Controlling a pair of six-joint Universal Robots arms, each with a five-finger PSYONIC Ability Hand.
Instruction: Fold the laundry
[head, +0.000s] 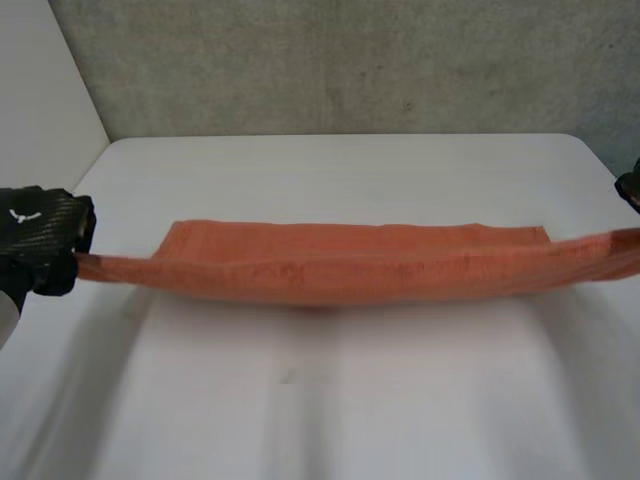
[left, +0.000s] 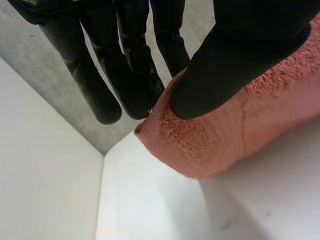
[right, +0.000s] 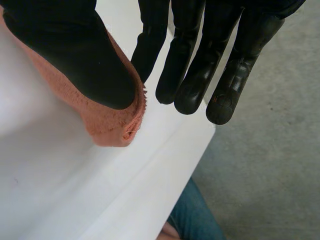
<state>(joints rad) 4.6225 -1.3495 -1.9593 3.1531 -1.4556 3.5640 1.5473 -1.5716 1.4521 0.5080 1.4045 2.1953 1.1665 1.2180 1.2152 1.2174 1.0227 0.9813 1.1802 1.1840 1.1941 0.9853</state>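
Orange towel (head: 340, 265) stretched out over the table (head: 330, 400), left hand (head: 38, 238) and right hand (right: 75, 55) each pinching one end (thumb clamped against fingers (left: 140, 75)).

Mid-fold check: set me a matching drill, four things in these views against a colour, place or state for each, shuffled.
Things:
1 left hand
2 towel
3 table
4 person's leg

Descriptions:
A white, under the towel
B orange, stretched across to the right hand
C in blue, beyond the table's edge
D black, pinching a towel end

Pairs: 1-D, 2-B, 3-A, 4-C
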